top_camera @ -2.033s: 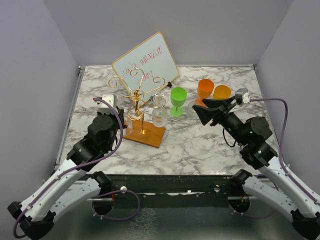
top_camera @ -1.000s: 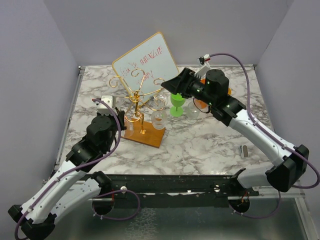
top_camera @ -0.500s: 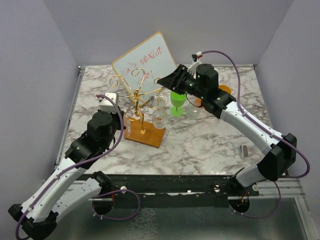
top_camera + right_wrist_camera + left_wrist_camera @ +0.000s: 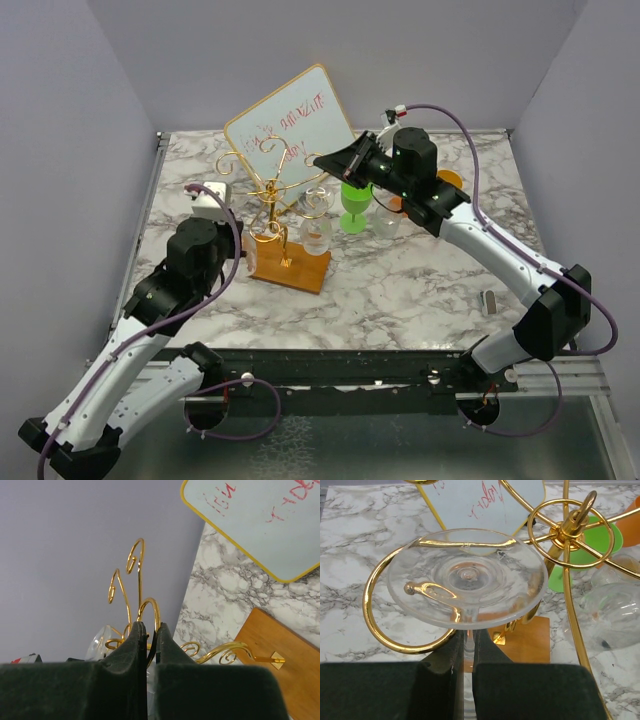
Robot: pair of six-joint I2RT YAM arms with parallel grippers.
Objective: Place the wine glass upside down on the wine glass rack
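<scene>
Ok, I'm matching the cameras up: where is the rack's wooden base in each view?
Top external: wooden base, left of centre, near the left arm.
Left wrist: lower centre-right.
Right wrist: bottom right corner.
Shared landmark: the whiteboard, in all three.

White-shelled arms (image 4: 120, 352) with black joints, trailing purple cables (image 4: 445, 107) — left claw (image 4: 465, 647) and right claw (image 4: 148, 635) matte black.

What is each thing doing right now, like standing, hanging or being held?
wine glass rack: standing upright.
wine glass: upside down, foot in a gold curl, stem held.
left gripper: shut on the stem.
right gripper: shut on a rack wire.
second clear glass: hanging upside down.
green glass: standing upright.
whiteboard: tilted.
</scene>
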